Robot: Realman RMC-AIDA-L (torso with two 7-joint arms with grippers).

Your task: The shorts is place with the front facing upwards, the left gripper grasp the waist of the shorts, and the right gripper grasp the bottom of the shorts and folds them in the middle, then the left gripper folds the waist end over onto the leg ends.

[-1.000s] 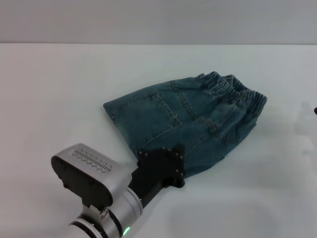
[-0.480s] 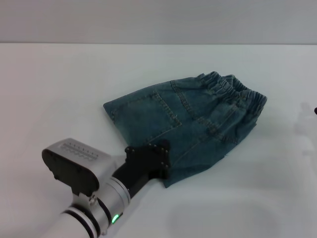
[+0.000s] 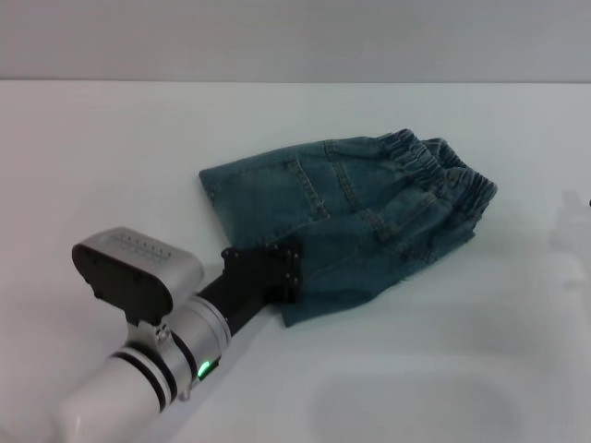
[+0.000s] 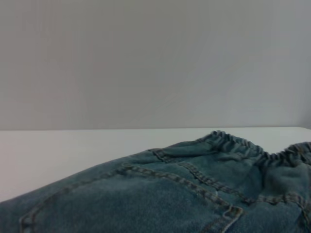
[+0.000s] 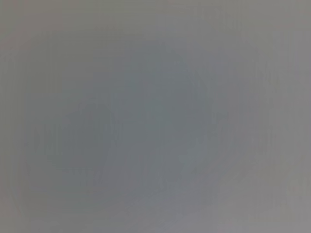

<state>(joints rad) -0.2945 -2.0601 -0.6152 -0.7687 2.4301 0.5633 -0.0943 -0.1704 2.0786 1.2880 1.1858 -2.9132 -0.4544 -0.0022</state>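
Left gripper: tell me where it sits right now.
In the head view the left gripper is low and left of centre, at the near corner of the shorts on the white table.

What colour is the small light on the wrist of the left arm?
Green. The light sits on the silver wrist behind the left gripper; it shows best in the head view.

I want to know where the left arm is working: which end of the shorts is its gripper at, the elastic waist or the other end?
The other end: the left gripper meets the shorts opposite the puckered waistband.
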